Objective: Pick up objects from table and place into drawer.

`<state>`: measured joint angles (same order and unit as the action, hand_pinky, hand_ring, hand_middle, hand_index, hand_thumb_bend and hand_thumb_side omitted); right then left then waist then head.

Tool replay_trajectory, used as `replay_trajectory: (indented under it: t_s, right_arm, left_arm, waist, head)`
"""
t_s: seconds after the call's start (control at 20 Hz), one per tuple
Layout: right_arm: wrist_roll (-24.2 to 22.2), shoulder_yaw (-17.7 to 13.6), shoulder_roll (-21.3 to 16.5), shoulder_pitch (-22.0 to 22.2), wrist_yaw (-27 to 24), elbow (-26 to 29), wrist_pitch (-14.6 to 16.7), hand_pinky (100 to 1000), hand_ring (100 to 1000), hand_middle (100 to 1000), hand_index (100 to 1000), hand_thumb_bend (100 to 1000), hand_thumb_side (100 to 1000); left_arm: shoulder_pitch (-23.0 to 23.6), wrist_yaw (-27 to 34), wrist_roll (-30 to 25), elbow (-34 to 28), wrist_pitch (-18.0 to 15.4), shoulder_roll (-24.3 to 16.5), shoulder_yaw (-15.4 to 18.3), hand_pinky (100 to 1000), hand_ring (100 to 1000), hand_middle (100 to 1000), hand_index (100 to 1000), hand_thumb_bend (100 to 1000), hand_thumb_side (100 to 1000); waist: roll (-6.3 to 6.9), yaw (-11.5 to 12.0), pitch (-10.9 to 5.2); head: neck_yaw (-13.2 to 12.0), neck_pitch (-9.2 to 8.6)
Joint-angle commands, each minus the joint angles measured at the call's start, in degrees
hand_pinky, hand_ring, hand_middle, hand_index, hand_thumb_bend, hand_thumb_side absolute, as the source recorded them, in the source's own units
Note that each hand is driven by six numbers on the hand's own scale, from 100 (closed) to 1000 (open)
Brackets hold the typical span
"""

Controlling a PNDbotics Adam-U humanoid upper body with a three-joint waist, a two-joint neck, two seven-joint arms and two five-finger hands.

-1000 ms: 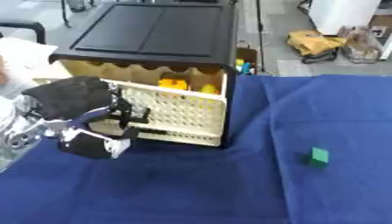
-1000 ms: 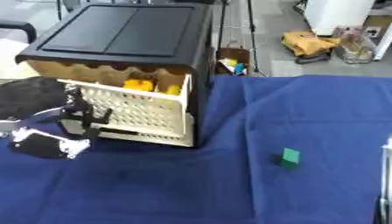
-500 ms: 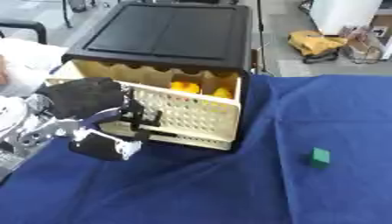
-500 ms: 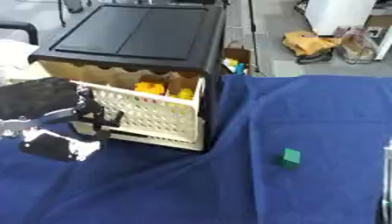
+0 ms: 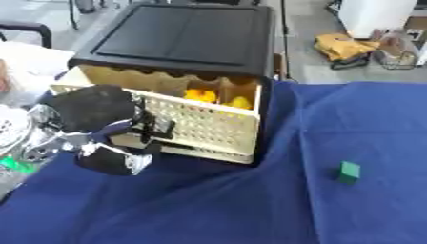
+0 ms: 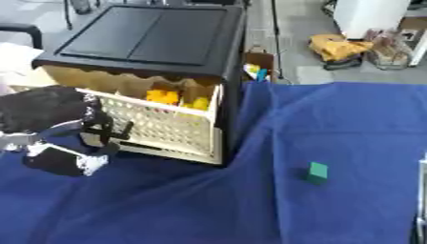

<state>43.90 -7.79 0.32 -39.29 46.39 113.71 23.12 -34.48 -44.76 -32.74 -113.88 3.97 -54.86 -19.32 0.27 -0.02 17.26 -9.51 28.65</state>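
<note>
At the left side of the left eye view I see my left hand [image 5: 108,128], black with a silver wrist, up against the front of the cream perforated drawer [image 5: 200,128]. Its fingers [image 5: 154,127] are curled at the drawer's near-left front, touching the lattice face; whether they actually hook an edge or a handle I cannot tell, as the palm covers that spot. The drawer stands pulled out of the black cabinet [image 5: 183,38], and inside it, toward the far right, lie yellow-orange objects [image 5: 218,98]. A small green block [image 5: 349,172] sits on the blue cloth [image 5: 250,209] covering the tabletop, well apart from the drawer, to the right and a little nearer to me. White, blurred things lie at the far left edge; I cannot make them out.

Over in the right eye view the same hand [image 6: 58,128] shows at the left edge with its fingers bent against the drawer front. This view adds a thin pale strip at the lower right edge [image 6: 420,200], which could be part of my right arm, but no right hand is visible. It also shows more of the floor beyond the tabletop, with a yellow heap [image 6: 338,47] near a white unit.
</note>
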Motion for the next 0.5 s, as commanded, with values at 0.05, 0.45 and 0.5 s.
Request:
replay_trajectory:
  t_s: [0.05,0.45,0.5]
  right_arm:
    - [0.85,-0.13,-0.02,-0.54,0.45,0.88,0.52,685,720,569,714,100,1000]
    - [1.05,-0.15,0.0,-0.29,0.56,0.88,0.39,686,723,569,714,100,1000]
    - [1.08,-0.16,0.01,-0.26,0.59,0.88,0.37,686,723,569,714,100,1000]
  left_arm:
    - [-0.79,-3.23,0.08,-0.71,-0.27,-0.83,0.59,100,100,100,562,100,513]
    - [-0.35,-8.43,0.02,-0.71,0.33,0.89,2.1,100,100,100,567,100,523]
    - [-0.32,-8.72,-0.08,-0.71,0.37,1.3,2.27,100,100,100,566,100,527]
  waist:
    - [0.17,0.1,-1.33]
    - [0.25,0.62,-1.5]
    - [0.25,0.66,-1.52]
  head:
    - [-0.21,-0.17]
    - [-0.19,-0.16]
    - [-0.18,-0.15]
